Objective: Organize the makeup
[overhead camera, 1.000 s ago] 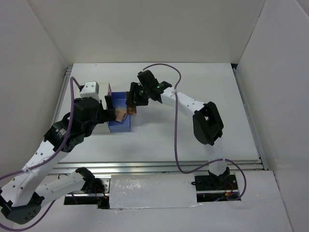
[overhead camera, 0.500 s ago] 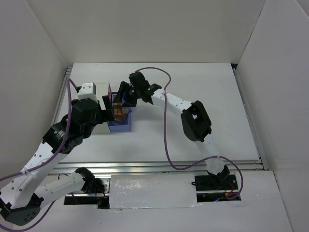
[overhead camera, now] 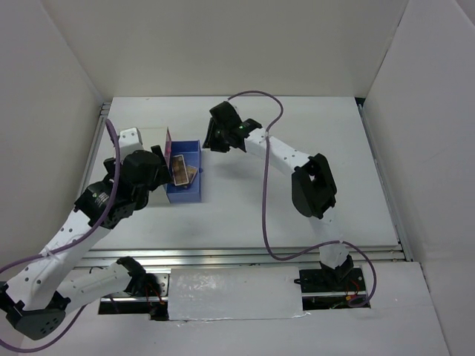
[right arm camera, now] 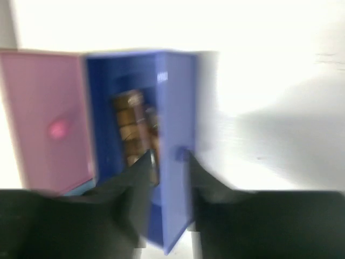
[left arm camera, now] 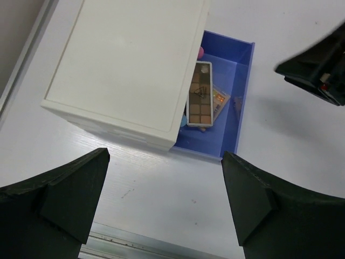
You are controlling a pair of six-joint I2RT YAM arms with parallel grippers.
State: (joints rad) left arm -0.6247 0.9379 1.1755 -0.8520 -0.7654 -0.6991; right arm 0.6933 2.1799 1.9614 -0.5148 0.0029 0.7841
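Hovering at the blue drawer [right arm camera: 178, 108], right claw [right arm camera: 167, 156] partly open, empty; left claw [left arm camera: 164, 156] wide open.

Bright, even overhead light, soft shadows; right wrist view motion-blurred and overexposed, other 2 views sharp.

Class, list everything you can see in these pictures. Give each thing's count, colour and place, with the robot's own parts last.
White plastic drawer box: one, white, left side of table.
Blue plastic drawer: one, blue, pulled out of the box.
Pink drawer front: one, pink, beside the blue drawer.
Brown rectangular eyeshadow palette: one, brown, in the blue drawer.
Flat peach palette: one, peach, partly under the brown palette.
White table: one, white, under everything.
Purple cables: two, purple, along the arms.
Left hand: one, black, open, above the box.
Right hand: one, black, at the drawer's wall; blurred, grip unclear.
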